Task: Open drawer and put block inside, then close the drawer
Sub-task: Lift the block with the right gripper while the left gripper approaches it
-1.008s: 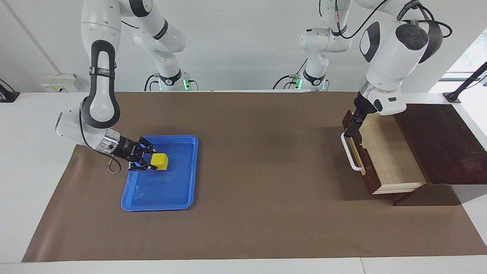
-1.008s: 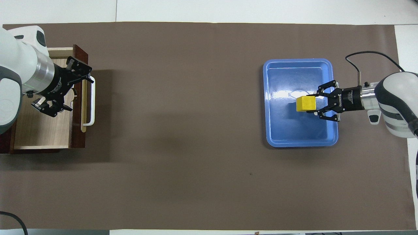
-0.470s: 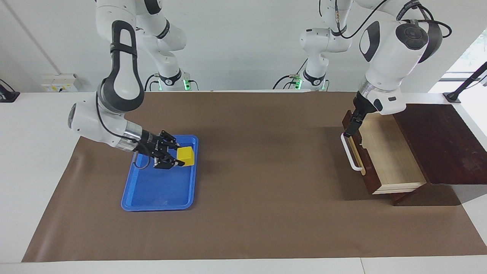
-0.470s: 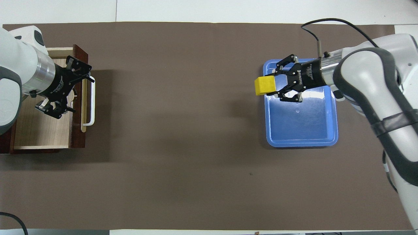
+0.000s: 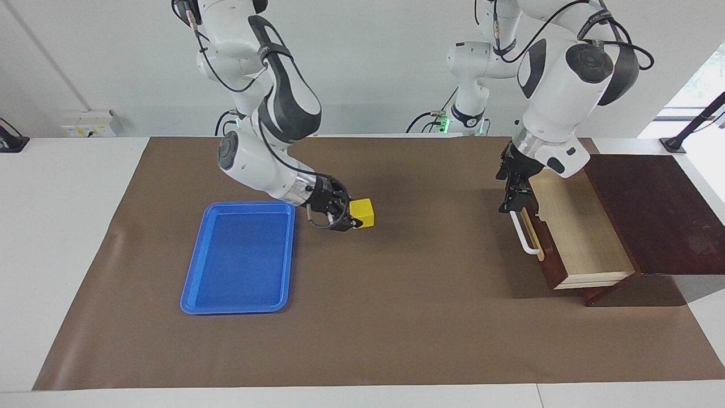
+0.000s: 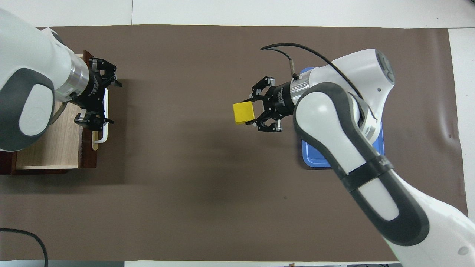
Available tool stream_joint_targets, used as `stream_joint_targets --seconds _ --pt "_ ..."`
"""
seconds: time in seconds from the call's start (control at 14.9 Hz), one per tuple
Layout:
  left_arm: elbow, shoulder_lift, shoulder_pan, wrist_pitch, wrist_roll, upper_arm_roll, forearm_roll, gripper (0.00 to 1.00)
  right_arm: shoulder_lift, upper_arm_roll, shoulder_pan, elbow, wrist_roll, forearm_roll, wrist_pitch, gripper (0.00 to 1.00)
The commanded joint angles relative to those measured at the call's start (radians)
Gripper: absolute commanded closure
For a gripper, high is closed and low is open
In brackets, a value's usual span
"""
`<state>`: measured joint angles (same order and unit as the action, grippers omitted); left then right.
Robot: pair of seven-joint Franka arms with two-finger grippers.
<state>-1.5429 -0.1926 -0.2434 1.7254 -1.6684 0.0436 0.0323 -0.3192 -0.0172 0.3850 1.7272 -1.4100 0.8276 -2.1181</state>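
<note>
On brown mat (image 5: 396, 317) (white wall above), blue tray (image 5: 238, 283), open drawer (image 5: 572, 238).

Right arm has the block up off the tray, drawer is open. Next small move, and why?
Probably carry on toward the left arm's end of the table. The right gripper is shut on the block over bare mat beside the blue tray, well short of the drawer, which stands open with its pale inside bare. The left gripper, open, hangs over the handle, so it may need to clear.

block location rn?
The block is held in the right gripper, in the air over the brown mat, between blue tray and open drawer.
</note>
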Motion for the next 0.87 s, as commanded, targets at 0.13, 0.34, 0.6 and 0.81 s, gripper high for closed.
stream_joint_targets --seconds 0.13,0.34,0.6,0.81 --pt "0.216 -0.171 -0.114 -0.052 -0.242 -0.018 0.0 0.0 -0.037 0.005 0.112 -0.07 -0.245 -0.054 -0.114 1.0" --pt "0.175 -0.154 -0.161 -0.04 -0.384 -0.014 -0.02 0.0 -0.06 0.003 0.115 -0.098 -0.315 -0.081 -0.12 1.0" --pt "0.081 -0.108 -0.235 0.009 -0.444 -0.014 -0.022 0.0 -0.063 0.003 0.115 -0.092 -0.317 -0.082 -0.131 1.0" --pt "0.021 -0.087 -0.263 0.077 -0.49 -0.014 -0.022 0.0 -0.063 0.002 0.117 -0.086 -0.316 -0.082 -0.152 1.0"
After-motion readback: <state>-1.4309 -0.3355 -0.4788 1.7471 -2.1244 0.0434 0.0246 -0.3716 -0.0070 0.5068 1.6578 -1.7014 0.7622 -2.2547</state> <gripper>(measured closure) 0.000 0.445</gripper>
